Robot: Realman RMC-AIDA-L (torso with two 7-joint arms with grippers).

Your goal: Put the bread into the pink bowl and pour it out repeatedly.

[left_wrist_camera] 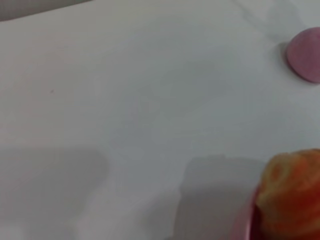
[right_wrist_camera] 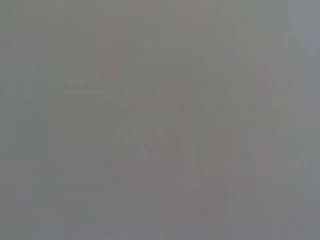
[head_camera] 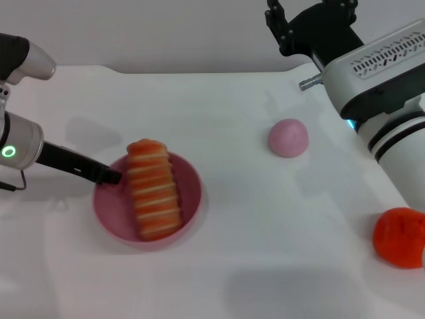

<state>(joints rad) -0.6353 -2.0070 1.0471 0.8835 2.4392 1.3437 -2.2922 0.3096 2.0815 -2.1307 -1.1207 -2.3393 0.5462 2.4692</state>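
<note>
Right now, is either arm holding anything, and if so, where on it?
The left gripper holds the pink bowl by its rim on the robot's left; the bread lies inside. The right gripper, raised at the back, holds nothing.

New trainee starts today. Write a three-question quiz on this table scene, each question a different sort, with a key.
1. True or false: the bread lies in the pink bowl.
2. Which gripper is at the bowl's rim? A. left gripper B. right gripper
3. Fill in: the solid ball beyond the bowl is ____ in colour.

Key: 1. true, striped side up, one end over the rim. 2. A; the right one is raised at the far edge. 3. pink.
</note>
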